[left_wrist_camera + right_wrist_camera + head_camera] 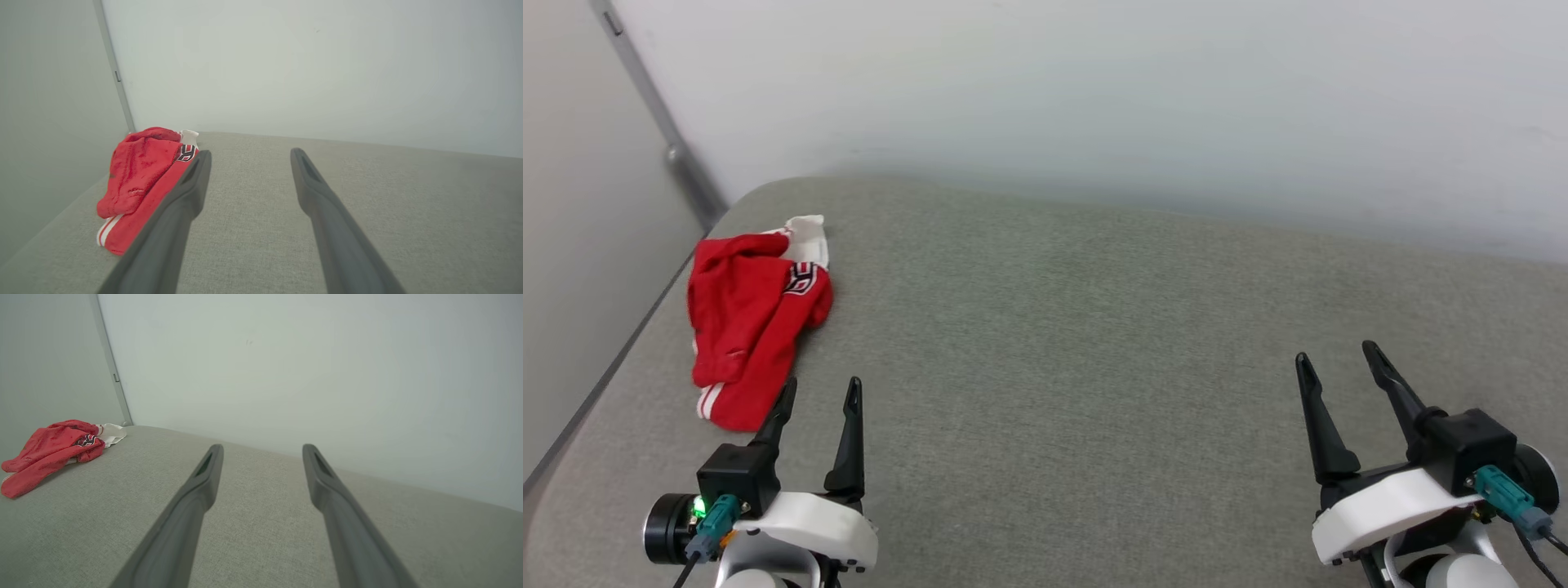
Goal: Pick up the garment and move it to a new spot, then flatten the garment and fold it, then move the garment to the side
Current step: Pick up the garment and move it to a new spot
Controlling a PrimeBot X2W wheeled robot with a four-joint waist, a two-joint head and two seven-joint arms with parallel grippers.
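Note:
The garment [756,314], a red shirt with a white sleeve and striped trim, lies crumpled in a heap at the far left of the grey padded surface [1094,343]. It also shows in the left wrist view as the garment [141,179] and, far off to the left, in the right wrist view as the garment [53,451]. My left gripper [821,388] hovers open just in front of the heap's near end, with nothing between its fingers. At the lower right my right gripper [1335,355] is open and empty, well away from the cloth.
A pale wall [1094,98] runs along the far edge of the surface. A side wall with a grey metal strip [662,122] stands close to the left edge, right beside the garment. Bare grey surface stretches from the middle to the right.

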